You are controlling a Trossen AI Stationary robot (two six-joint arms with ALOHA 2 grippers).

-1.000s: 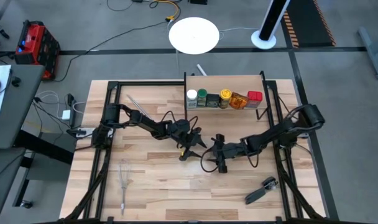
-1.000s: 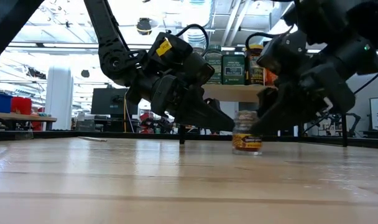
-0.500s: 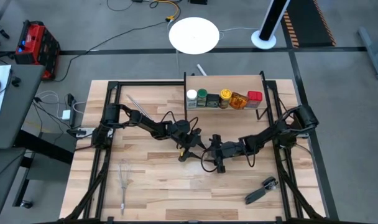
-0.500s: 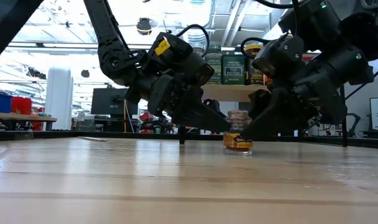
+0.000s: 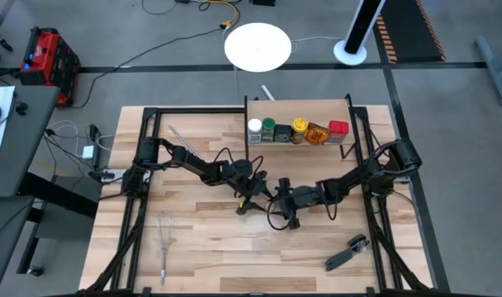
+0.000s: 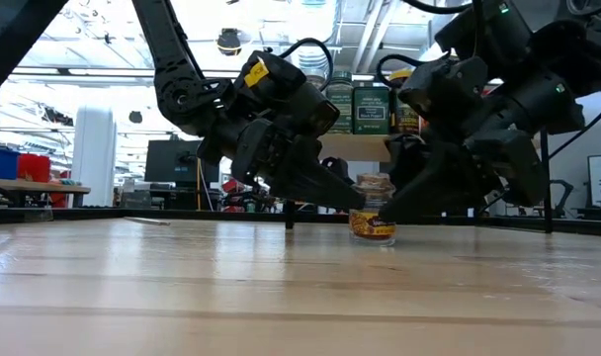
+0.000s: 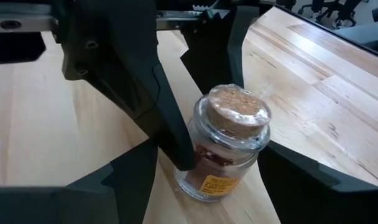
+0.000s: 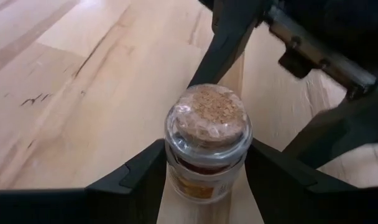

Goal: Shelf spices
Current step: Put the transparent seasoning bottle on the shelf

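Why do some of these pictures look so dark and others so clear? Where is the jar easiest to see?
In the low view both arms show as dark shapes against the bright room behind, and the jar is partly hidden; in the right wrist view the cork-topped jar is evenly lit and sharp; from the high view it is barely visible between the arms.

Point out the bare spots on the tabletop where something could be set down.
Free: the planks between the wire whisk and the black-handled tool, and the strip in front of the pale wooden shelf. Crowded: the centre, where both grippers flank the cork-stoppered glass jar.
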